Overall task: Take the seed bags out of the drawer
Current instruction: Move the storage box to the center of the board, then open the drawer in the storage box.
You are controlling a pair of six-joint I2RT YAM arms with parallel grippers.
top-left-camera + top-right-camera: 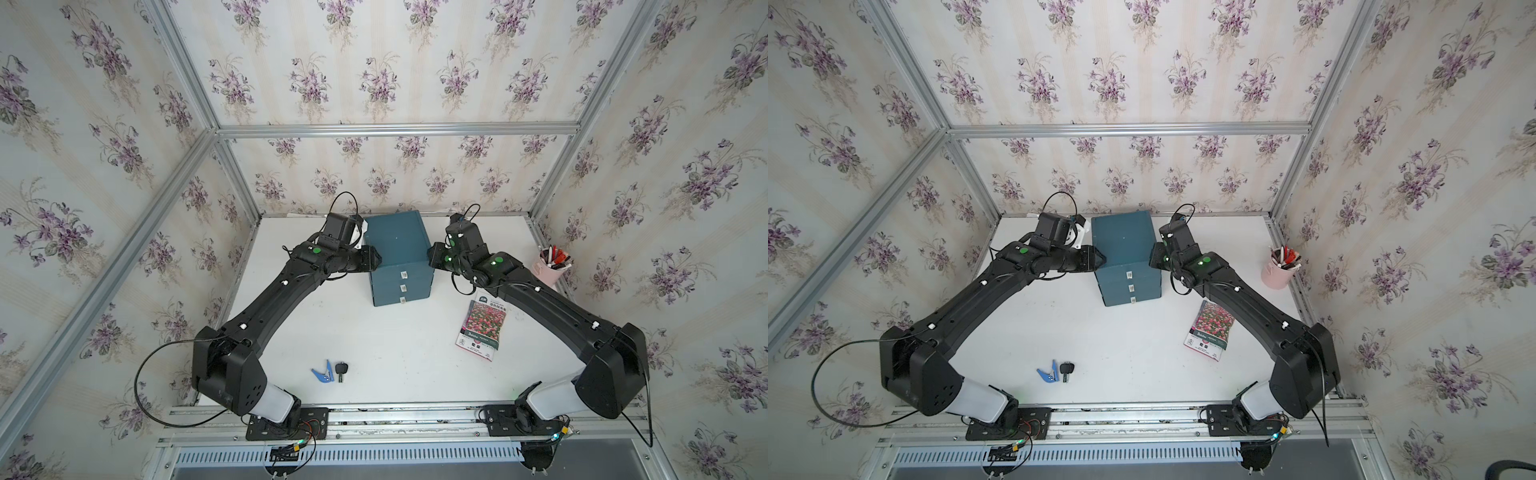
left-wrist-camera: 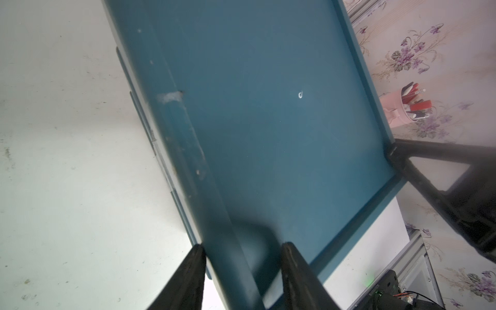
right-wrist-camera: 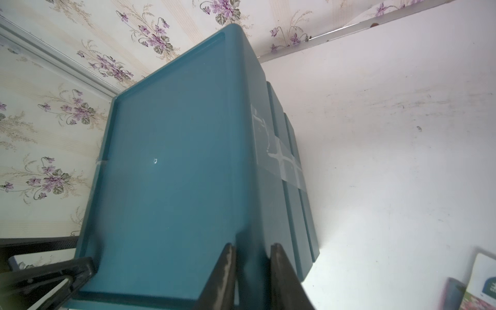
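Observation:
A teal drawer cabinet [image 1: 397, 241] [image 1: 1123, 239] stands at the back middle of the white table, its three drawers [image 1: 402, 286] all shut. One seed bag [image 1: 482, 326] [image 1: 1210, 330] with a pink-red flower field lies flat on the table, under my right forearm; its corner shows in the right wrist view [image 3: 475, 290]. Any other seed bags are hidden. My left gripper [image 1: 376, 258] [image 2: 243, 248] is half open, straddling the cabinet's [image 2: 268, 120] top left edge near the front corner. My right gripper [image 1: 430, 253] [image 3: 252, 247] is shut on the cabinet's top right edge near the front corner.
A pink cup of pens [image 1: 552, 270] [image 2: 402, 112] stands at the table's right edge. A blue clip-like tool [image 1: 322, 371] and a black key [image 1: 341, 370] lie near the front left. Aluminium frame posts and papered walls close in the table.

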